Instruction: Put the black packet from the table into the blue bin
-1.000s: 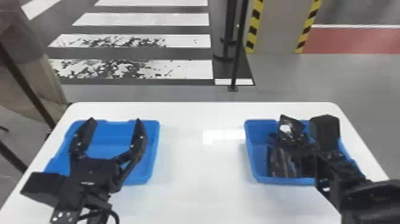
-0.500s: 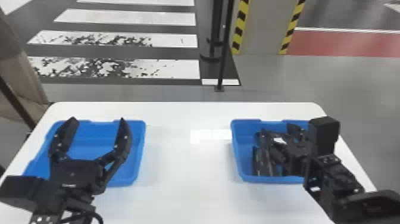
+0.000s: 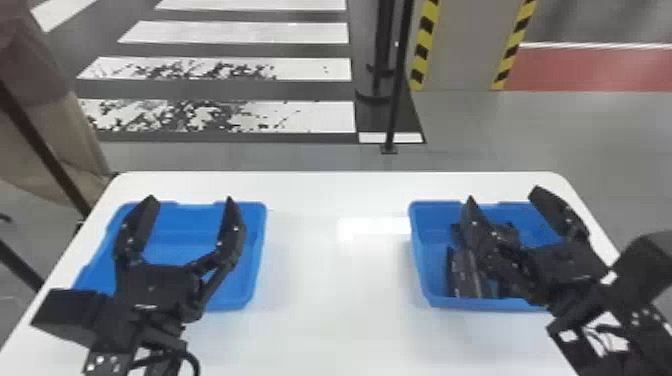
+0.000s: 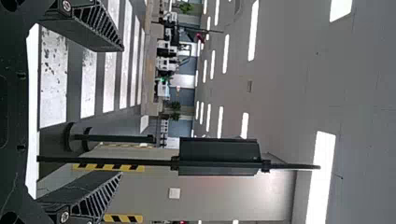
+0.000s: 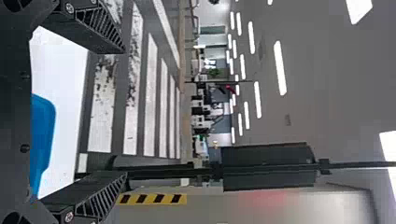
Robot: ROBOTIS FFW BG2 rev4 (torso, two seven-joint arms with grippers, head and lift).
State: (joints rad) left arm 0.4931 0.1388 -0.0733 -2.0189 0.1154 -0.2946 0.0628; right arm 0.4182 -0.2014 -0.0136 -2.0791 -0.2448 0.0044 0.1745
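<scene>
Over the right-hand blue plastic bin (image 3: 422, 265), the black two-fingered right gripper (image 3: 503, 196), which had turned and lifted since the earlier frame, its fingers spread, the shiny black packet (image 3: 467, 275) that lay inside, the left gripper (image 3: 191, 200), parked wide-fingered above the other blue bin (image 3: 257, 250).

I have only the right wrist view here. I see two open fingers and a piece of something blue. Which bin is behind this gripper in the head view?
Observer: The right gripper shows against the right-hand blue bin in the head view.
Operator: Thank you. Is there any packet inside this bin?
Observer: Yes, a black packet lies in it, towards the edge nearer the robot, partly hidden by the arm.
Operator: And where is the other gripper?
Observer: The left gripper shows against the left-hand blue bin, its fingers open, nothing between them.
</scene>
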